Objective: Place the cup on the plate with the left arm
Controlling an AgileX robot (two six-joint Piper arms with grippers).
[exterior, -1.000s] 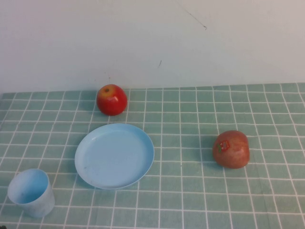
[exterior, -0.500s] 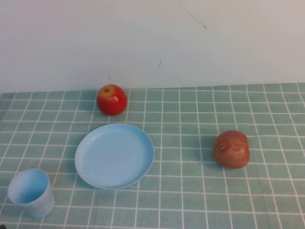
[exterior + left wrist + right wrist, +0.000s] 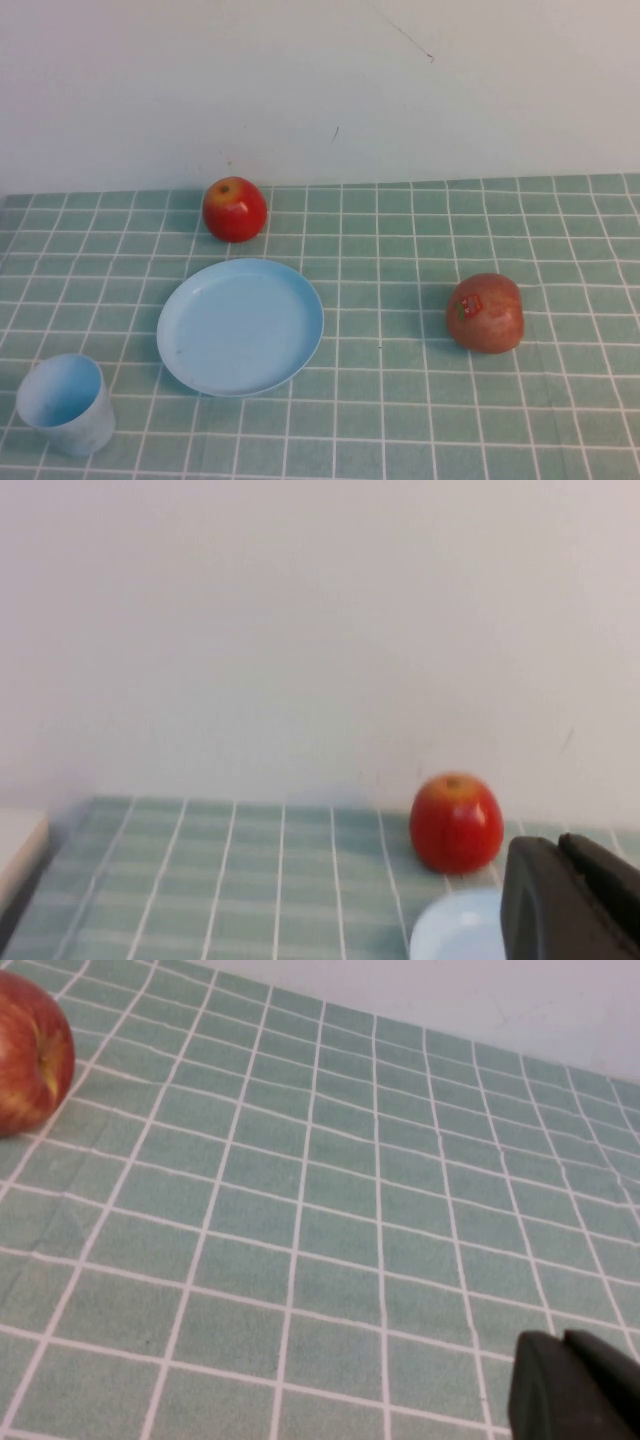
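In the high view the pale blue cup [image 3: 64, 403] stands upright at the near left of the table. The round pale blue plate [image 3: 240, 326] lies empty to its right and farther back, apart from it. Neither arm shows in the high view. In the left wrist view my left gripper [image 3: 560, 848] is shut and empty, high over the table. A pale blue rounded edge [image 3: 452, 932] shows beside it; I cannot tell if it is the cup or the plate. My right gripper [image 3: 566, 1340] is shut and empty above bare tablecloth.
A red apple [image 3: 235, 209] sits behind the plate near the wall, and shows in the left wrist view [image 3: 456, 823]. A second, duller apple [image 3: 485, 313] with a sticker lies at the right, and shows in the right wrist view [image 3: 28, 1052]. A green checked cloth [image 3: 400, 400] covers the table.
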